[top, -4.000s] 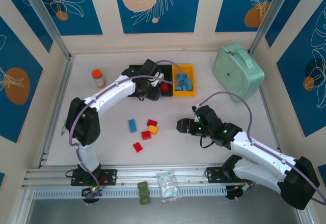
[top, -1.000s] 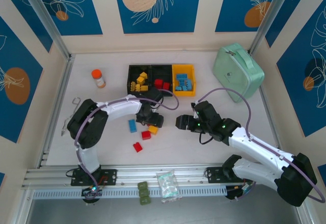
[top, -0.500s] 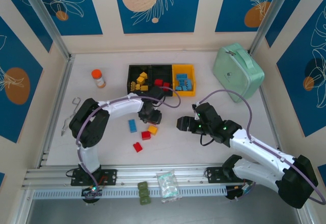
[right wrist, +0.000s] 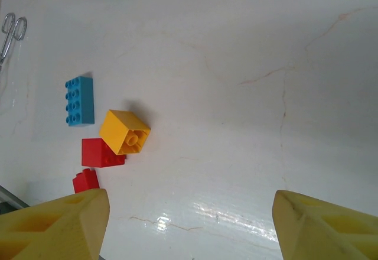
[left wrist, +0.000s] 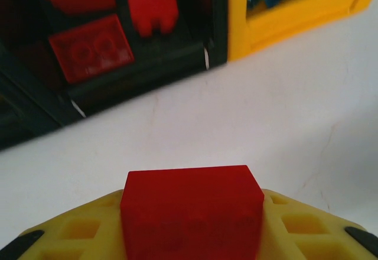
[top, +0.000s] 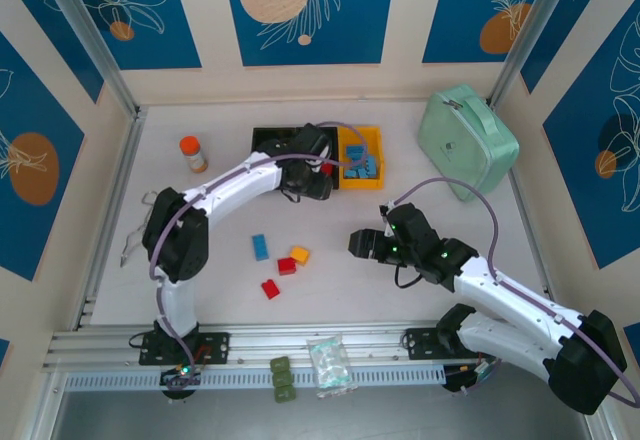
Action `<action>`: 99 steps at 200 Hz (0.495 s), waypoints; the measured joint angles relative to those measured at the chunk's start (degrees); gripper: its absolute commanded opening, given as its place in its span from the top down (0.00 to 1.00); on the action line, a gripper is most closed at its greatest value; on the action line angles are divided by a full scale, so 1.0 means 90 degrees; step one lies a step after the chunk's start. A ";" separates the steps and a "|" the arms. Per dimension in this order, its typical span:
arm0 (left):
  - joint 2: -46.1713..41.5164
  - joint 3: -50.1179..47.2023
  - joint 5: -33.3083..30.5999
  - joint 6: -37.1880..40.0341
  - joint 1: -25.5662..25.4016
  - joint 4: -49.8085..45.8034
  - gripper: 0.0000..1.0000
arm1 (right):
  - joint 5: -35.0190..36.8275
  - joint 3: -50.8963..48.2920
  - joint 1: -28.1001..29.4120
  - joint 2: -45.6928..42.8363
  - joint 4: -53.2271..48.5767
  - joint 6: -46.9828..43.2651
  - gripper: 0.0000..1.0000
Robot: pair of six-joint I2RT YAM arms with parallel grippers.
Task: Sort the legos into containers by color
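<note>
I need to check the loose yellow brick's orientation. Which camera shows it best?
Right wrist: the yellow brick is close and sharp, its hollow underside visible. Top external shows it small, beside a red brick.

Four loose legos (top: 286, 266): two red, one blue (top: 260, 247), one yellow (top: 299, 255); three joined containers (top: 365, 184).

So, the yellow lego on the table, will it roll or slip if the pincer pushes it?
The yellow lego looks boxy and rigid, so it probably slides, not rolls. It seems to lie on its side, so a push may tip it. The table looks glossy, so it likely slips easily.
</note>
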 measured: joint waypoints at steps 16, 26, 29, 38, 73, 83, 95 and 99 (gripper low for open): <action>0.0265 0.0367 -0.0041 0.0066 0.0131 -0.0046 0.57 | 0.0012 -0.0019 0.0000 0.0000 0.0002 0.0022 0.27; 0.0476 0.0612 -0.0053 0.0073 0.0223 -0.0051 0.57 | 0.0015 -0.0022 0.0000 0.0000 0.0002 0.0024 0.27; 0.0532 0.0680 -0.0056 0.0078 0.0243 -0.0061 0.57 | 0.0012 -0.0022 0.0000 0.0002 0.0002 0.0027 0.27; 0.0721 0.0899 -0.0070 0.0109 0.0321 -0.0058 0.57 | 0.0012 -0.0022 0.0000 0.0002 0.0002 0.0041 0.27; 0.1455 0.1775 -0.0100 0.0231 0.0576 -0.0068 0.57 | 0.0015 -0.0034 0.0000 0.0000 0.0005 0.0070 0.27; 0.1656 0.2064 -0.0097 0.0236 0.0622 -0.0114 0.56 | 0.0015 -0.0046 0.0000 0.0000 0.0000 0.0070 0.27; 0.1897 0.2407 -0.0097 0.0236 0.0675 -0.0124 0.56 | 0.0015 -0.0046 0.0000 0.0000 0.0000 0.0073 0.27; 0.1972 0.2511 -0.0097 0.0236 0.0685 -0.0138 0.56 | 0.0015 -0.0046 0.0000 0.0000 0.0000 0.0075 0.27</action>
